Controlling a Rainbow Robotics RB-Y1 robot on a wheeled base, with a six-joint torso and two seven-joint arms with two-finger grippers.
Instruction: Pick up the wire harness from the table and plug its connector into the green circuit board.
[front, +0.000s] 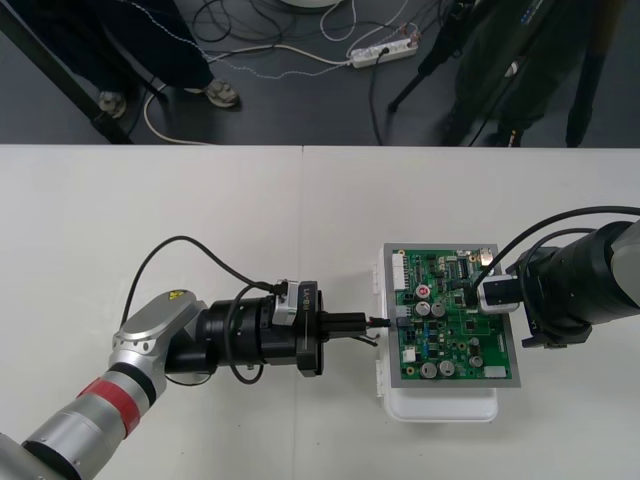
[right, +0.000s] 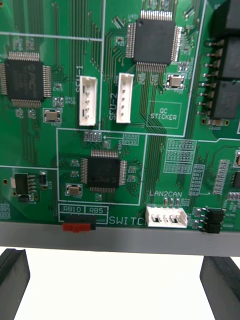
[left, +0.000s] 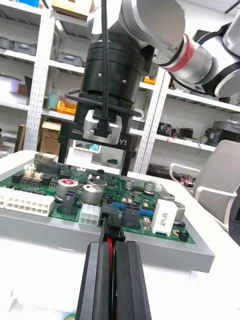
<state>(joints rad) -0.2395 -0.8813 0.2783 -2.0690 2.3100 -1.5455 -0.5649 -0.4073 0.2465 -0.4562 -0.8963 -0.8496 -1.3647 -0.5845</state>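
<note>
Robotics lab, light table (front: 200, 220), cables (front: 300, 50) and power strip (front: 383, 52) on dark floor (front: 300, 115), tripod legs (front: 425, 65)

The green circuit board (right: 120, 150) looks glossy (its grey frame (right: 120, 240) matt), the white base (front: 440, 405) smooth plastic.

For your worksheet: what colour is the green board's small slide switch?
The switch is red; best in right wrist view.

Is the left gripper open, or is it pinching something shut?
Shut on the harness: the left gripper's fingers press together on it, its black plug sticking out at the circuit board's edge.
</note>
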